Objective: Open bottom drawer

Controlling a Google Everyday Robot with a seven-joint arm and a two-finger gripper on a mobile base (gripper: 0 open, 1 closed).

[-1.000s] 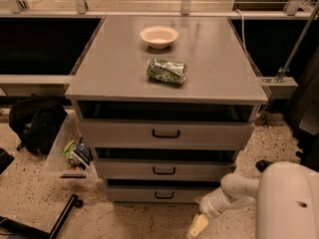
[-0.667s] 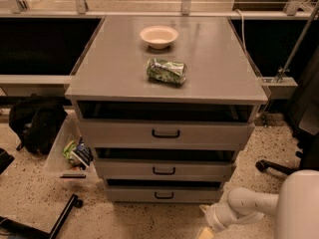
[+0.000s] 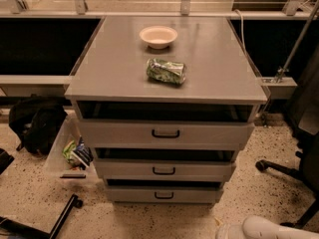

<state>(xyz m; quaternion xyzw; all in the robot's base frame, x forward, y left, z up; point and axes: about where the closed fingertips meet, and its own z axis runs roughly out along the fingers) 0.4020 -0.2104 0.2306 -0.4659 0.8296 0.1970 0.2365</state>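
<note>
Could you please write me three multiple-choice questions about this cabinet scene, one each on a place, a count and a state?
1. Where is the bowl?
A. in a drawer
B. on the cabinet top, behind the green packet
C. on the floor

2. How many drawers have a black handle?
A. one
B. three
C. five

3. How does the bowl sit?
A. upside down
B. on its edge
C. upright

Answers:
1 B: it sits on the grey top, beyond the packet.
2 B: three fronts are stacked, down to the bottom drawer.
3 C: its hollow faces up.

The gripper is mostly out of view; only a white robot part shows at the lower right edge.
</note>
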